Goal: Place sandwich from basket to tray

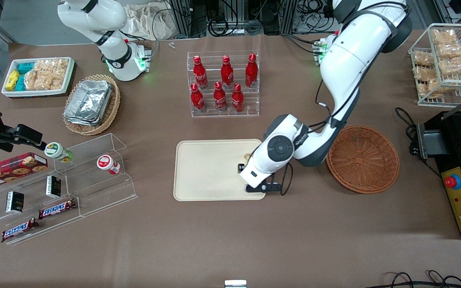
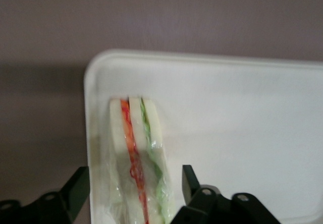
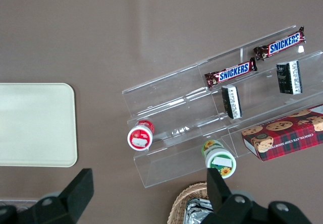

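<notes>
The sandwich [image 2: 136, 128], a wrapped wedge of pale bread with orange-red and green stripes, lies on the cream-beige tray [image 2: 242, 113] close to one rim. My left gripper [image 2: 135, 176] is open and straddles the sandwich, with a gap between each finger and the bread. In the front view the gripper [image 1: 241, 168] is low over the tray [image 1: 210, 170] at the end nearest the basket, and only a bit of the sandwich [image 1: 247, 157] shows beside the wrist. The round reddish-brown basket [image 1: 362, 158] stands beside the tray with nothing in it.
A clear rack of red bottles [image 1: 223, 85] stands farther from the front camera than the tray. A clear stepped shelf with snacks [image 1: 62, 180] and a tan basket of foil containers [image 1: 92, 103] lie toward the parked arm's end. A black box [image 1: 460, 172] stands beside the basket.
</notes>
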`<control>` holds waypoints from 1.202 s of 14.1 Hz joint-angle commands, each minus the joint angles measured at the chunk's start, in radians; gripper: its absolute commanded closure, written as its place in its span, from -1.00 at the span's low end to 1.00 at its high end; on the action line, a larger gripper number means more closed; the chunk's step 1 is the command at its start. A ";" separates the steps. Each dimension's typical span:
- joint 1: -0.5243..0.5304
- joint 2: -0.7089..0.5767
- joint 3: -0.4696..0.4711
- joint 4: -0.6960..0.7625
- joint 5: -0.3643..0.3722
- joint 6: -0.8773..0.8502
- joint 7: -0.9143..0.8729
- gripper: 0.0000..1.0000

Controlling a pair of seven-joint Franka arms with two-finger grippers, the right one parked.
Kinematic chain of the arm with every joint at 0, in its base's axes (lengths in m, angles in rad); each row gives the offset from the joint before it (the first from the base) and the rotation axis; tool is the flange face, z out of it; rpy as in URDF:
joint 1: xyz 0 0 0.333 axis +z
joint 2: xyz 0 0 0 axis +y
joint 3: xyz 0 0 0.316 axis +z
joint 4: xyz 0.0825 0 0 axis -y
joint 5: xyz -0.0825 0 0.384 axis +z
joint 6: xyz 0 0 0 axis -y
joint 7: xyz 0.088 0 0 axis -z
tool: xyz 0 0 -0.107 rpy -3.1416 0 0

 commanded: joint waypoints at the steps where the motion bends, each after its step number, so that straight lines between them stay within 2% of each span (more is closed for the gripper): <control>1: 0.073 -0.140 0.010 0.010 0.011 -0.114 -0.021 -1.00; 4: 0.165 -0.261 0.010 0.047 -0.003 -0.321 -0.008 -1.00; 6: 0.256 -0.333 0.005 0.024 -0.006 -0.369 0.014 -1.00; 8: 0.325 -0.354 0.008 0.021 -0.006 -0.395 0.069 -1.00; 10: 0.374 -0.381 0.017 0.021 -0.006 -0.473 0.208 -1.00; 12: 0.388 -0.424 0.089 0.006 -0.013 -0.545 0.375 -1.00; 14: 0.384 -0.491 0.172 -0.086 -0.046 -0.533 0.510 -1.00; 17: 0.387 -0.638 0.237 -0.316 -0.049 -0.417 0.643 -1.00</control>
